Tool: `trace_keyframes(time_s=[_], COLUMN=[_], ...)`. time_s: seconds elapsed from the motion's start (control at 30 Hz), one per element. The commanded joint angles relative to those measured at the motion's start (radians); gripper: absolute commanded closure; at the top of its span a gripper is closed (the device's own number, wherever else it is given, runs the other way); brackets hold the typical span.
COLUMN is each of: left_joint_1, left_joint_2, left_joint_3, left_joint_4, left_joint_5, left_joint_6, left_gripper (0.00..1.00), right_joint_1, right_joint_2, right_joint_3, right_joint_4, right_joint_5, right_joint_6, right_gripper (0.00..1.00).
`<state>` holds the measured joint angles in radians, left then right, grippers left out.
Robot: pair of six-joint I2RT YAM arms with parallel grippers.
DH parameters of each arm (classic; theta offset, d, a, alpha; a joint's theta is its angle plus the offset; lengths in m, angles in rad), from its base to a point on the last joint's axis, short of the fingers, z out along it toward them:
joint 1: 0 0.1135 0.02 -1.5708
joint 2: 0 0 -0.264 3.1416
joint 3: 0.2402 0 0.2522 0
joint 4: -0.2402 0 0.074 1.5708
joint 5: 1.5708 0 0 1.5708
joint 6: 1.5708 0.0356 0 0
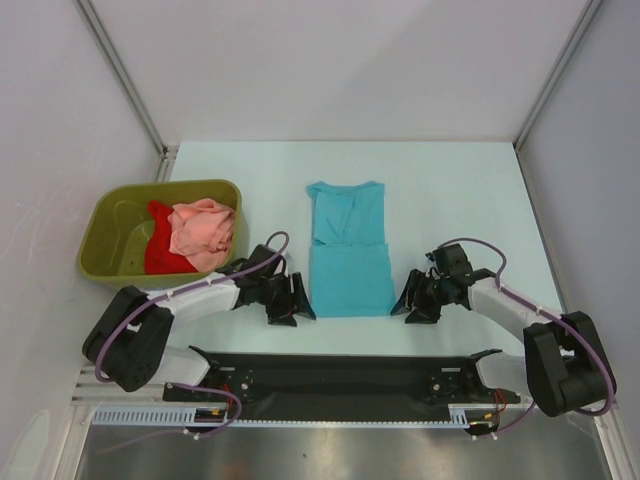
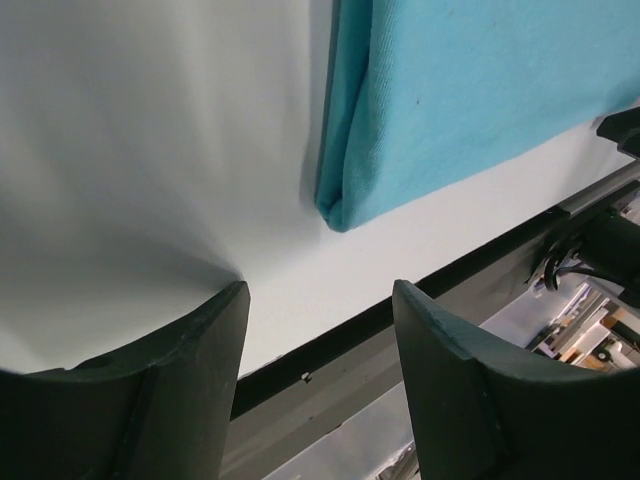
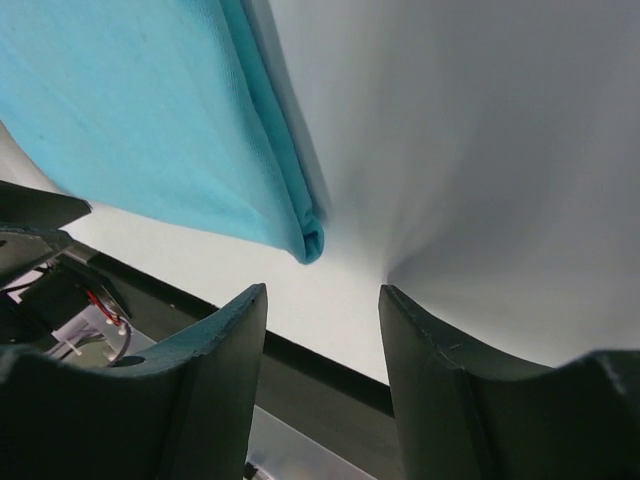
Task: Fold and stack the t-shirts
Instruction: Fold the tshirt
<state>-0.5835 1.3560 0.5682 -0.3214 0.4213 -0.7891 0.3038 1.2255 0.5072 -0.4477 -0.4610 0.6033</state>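
At the left, the salmon-pink t-shirt and the red t-shirt are seen crumpled in the olive tub. The left claw is held spread and empty just beside the near left corner of the turquoise t-shirt, which is laid folded at the middle of the desk, its long axis running near to far, collar toward the far edge. The right claw is likewise spread and empty, just off the near right corner.

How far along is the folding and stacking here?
Done: the blue shirt lies on the table folded into a narrow strip. In hand: left gripper and right gripper, both open and empty, sit beside its near corners. Left: pink shirt and red shirt lie crumpled in the tub; nothing is stacked.
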Motion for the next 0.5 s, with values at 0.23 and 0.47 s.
trace_keyframes(time_s=[0.23, 0.47], left_joint_1=[-0.004, -0.004], left_joint_2=[0.104, 0.158], left_joint_3=[-0.017, -0.002], left_joint_4=[0.102, 0.134], left_joint_5=[-0.016, -0.024], left_joint_6=[-0.183, -0.219], left_gripper=[0.39, 0.48], right_joint_1=[-0.02, -0.026], right_joint_2=[0.057, 0.115], right_joint_3=[-0.035, -0.03], right_joint_4=[0.156, 0.21], right_joint_5=[-0.056, -0.068], right_joint_6=[0.062, 0.072], right_gripper=[0.46, 0.52])
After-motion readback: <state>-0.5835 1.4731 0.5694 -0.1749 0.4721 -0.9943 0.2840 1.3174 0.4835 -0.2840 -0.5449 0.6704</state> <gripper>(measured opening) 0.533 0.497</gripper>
